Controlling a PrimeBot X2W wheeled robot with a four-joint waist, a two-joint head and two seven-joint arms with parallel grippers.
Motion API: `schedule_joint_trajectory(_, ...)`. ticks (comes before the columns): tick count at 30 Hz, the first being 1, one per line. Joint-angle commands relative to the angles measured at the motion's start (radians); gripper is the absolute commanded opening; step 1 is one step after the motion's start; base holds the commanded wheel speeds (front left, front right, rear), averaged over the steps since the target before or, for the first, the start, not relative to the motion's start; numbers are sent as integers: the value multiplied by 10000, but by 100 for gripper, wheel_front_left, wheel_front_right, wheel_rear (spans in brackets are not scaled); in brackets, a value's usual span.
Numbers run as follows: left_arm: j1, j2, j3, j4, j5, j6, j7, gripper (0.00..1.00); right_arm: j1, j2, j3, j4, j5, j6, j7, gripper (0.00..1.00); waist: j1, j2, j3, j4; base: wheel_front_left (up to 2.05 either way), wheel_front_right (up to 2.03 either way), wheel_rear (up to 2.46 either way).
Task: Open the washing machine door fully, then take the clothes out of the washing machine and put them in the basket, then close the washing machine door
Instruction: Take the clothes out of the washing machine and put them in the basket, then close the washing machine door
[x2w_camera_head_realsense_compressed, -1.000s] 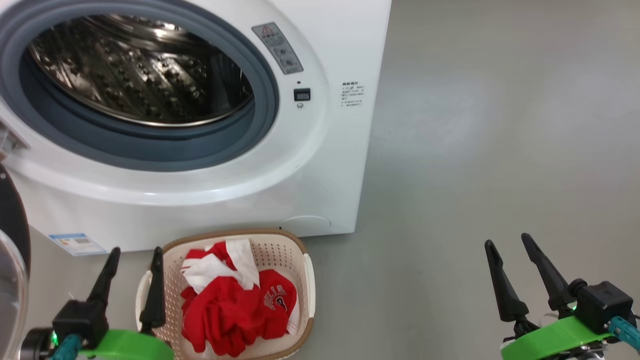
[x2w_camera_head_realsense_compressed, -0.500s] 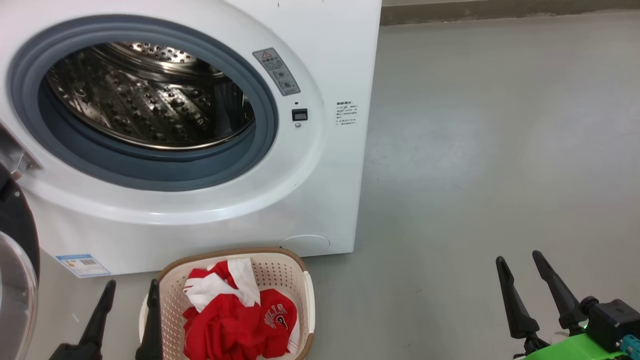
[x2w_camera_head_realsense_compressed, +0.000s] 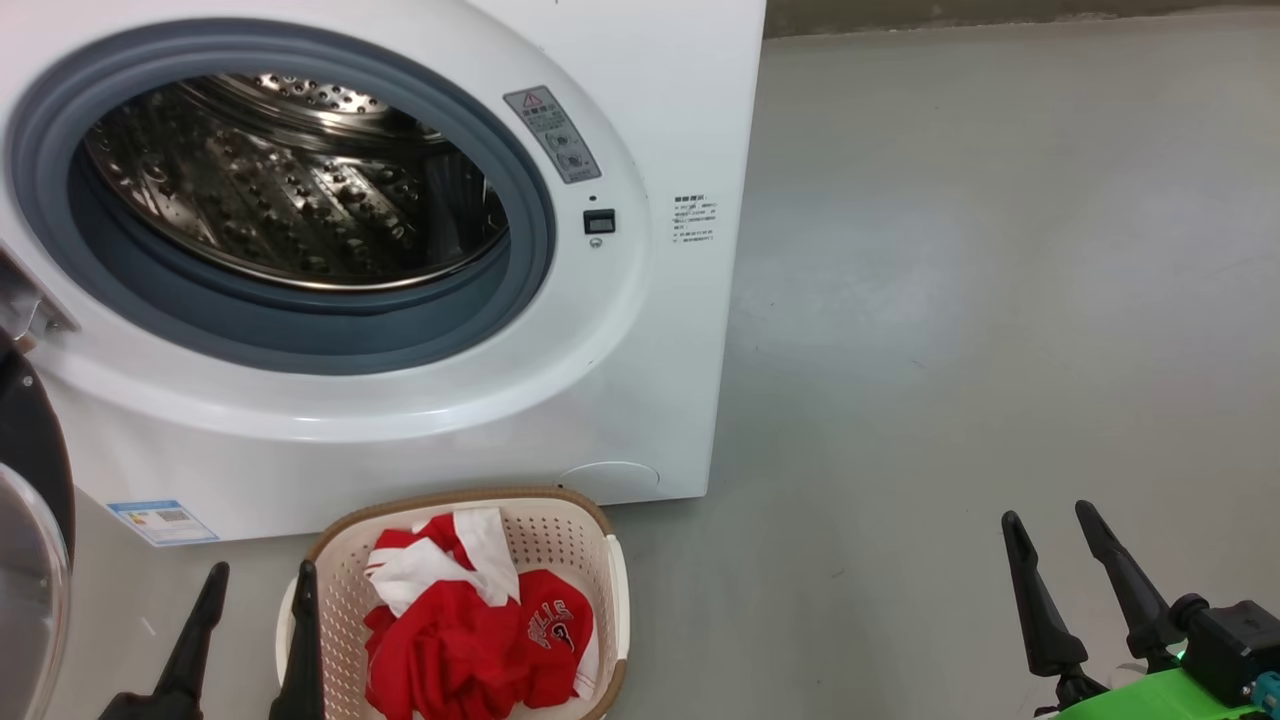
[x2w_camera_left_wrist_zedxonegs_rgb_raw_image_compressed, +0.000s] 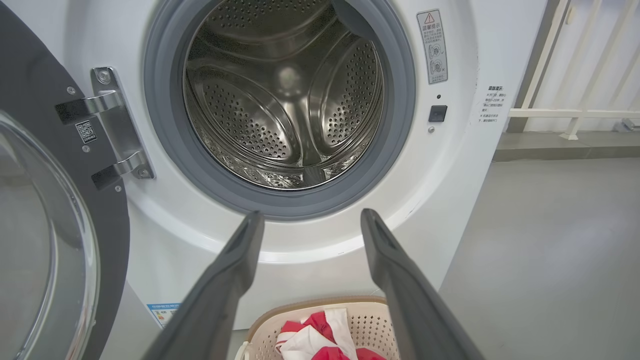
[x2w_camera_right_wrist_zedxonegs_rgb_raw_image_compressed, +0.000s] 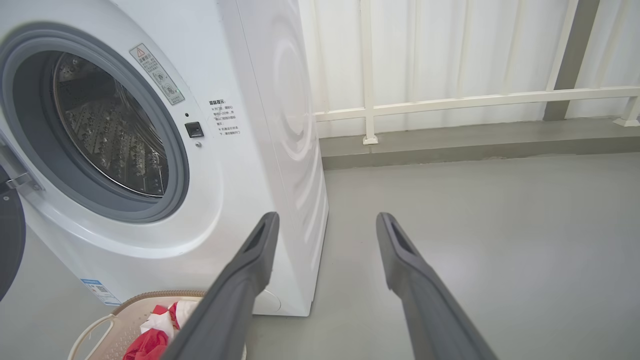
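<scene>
The white washing machine (x2w_camera_head_realsense_compressed: 650, 330) (x2w_camera_left_wrist_zedxonegs_rgb_raw_image_compressed: 450, 170) (x2w_camera_right_wrist_zedxonegs_rgb_raw_image_compressed: 260, 150) stands with its steel drum (x2w_camera_head_realsense_compressed: 290, 180) (x2w_camera_left_wrist_zedxonegs_rgb_raw_image_compressed: 280, 100) bare inside. Its door (x2w_camera_head_realsense_compressed: 25, 520) (x2w_camera_left_wrist_zedxonegs_rgb_raw_image_compressed: 45, 210) hangs swung open at the left, black rim and glass bowl showing. On the floor in front sits the basket (x2w_camera_head_realsense_compressed: 560, 530) (x2w_camera_left_wrist_zedxonegs_rgb_raw_image_compressed: 370, 320) (x2w_camera_right_wrist_zedxonegs_rgb_raw_image_compressed: 105, 325) holding the red and white clothes (x2w_camera_head_realsense_compressed: 470, 620) (x2w_camera_left_wrist_zedxonegs_rgb_raw_image_compressed: 310, 340) (x2w_camera_right_wrist_zedxonegs_rgb_raw_image_compressed: 150, 340). My left gripper (x2w_camera_head_realsense_compressed: 260, 575) (x2w_camera_left_wrist_zedxonegs_rgb_raw_image_compressed: 310, 220) is open, low beside the basket's left edge. Out at the lower right my right gripper (x2w_camera_head_realsense_compressed: 1048, 518) (x2w_camera_right_wrist_zedxonegs_rgb_raw_image_compressed: 325, 220) is open over bare floor.
Grey floor (x2w_camera_head_realsense_compressed: 1000, 300) stretches to the right of the machine. A white railing (x2w_camera_right_wrist_zedxonegs_rgb_raw_image_compressed: 450, 100) and wall run behind it. A blue label sticker (x2w_camera_head_realsense_compressed: 160, 520) sits at the machine's lower left corner.
The head view has tilted up since a second ago, so the machine, basket and both grippers sit lower in it. Both grippers stay open; the clothes lie unchanged in the basket.
</scene>
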Motion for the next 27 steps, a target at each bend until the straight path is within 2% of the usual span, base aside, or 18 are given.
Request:
schedule_joint_trajectory(1,-232,69,296,-312,49,-55,-51,100,-238,-148,172,-271,-28,63,-65,100,0,0,10,-8,0,0,0)
schedule_joint_trajectory(16,-275,60,257,-322,118,-55,-51,100,-238,-120,175,-294,-32,63,-65,100,0,0,46,18,-6,6,0)
schedule_joint_trajectory(27,-385,95,232,-327,149,-55,-51,100,-325,-119,182,-277,-24,63,-65,100,0,0,167,76,-108,108,0)
